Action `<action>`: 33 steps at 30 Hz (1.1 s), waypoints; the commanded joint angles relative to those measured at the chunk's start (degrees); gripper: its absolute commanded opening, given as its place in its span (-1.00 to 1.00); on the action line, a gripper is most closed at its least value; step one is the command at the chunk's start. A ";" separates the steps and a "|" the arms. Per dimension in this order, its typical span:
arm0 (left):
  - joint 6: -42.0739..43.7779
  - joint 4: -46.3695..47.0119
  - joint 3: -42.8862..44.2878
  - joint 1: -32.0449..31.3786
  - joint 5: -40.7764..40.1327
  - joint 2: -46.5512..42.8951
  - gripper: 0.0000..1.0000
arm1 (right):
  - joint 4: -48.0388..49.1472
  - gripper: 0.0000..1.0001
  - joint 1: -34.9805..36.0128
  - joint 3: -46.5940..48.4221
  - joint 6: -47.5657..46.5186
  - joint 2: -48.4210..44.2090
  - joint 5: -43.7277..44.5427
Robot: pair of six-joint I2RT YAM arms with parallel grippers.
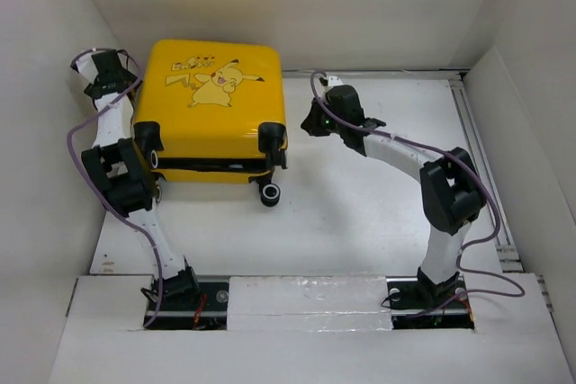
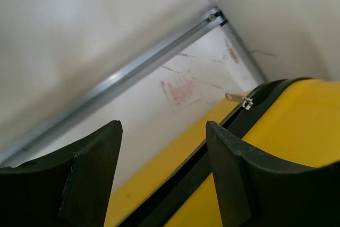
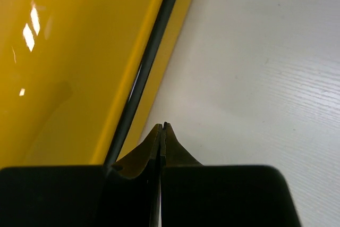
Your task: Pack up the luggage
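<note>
The yellow Pikachu luggage (image 1: 211, 105) lies flat and closed at the back left of the table, its caster wheels (image 1: 269, 193) toward the arms. My left gripper (image 1: 97, 74) hangs by its far left corner. In the left wrist view it (image 2: 163, 131) is open over the black zipper band (image 2: 212, 150), and a metal zipper pull (image 2: 240, 100) shows ahead. My right gripper (image 1: 310, 121) sits just right of the case. In the right wrist view it (image 3: 163, 126) is shut on nothing, next to the luggage's side (image 3: 69, 62) and zipper band (image 3: 154, 41).
White walls enclose the table on the left, back and right. A metal rail (image 1: 472, 146) runs along the right side, and another (image 2: 133, 70) runs along the wall near the left gripper. A faint red mark (image 2: 180, 91) is on the table there.
</note>
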 commanded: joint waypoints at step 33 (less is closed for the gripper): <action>-30.64 6.19 -82.62 -52.86 -18.58 -86.90 0.38 | -29.36 -0.55 -11.48 52.84 -11.42 19.05 -10.16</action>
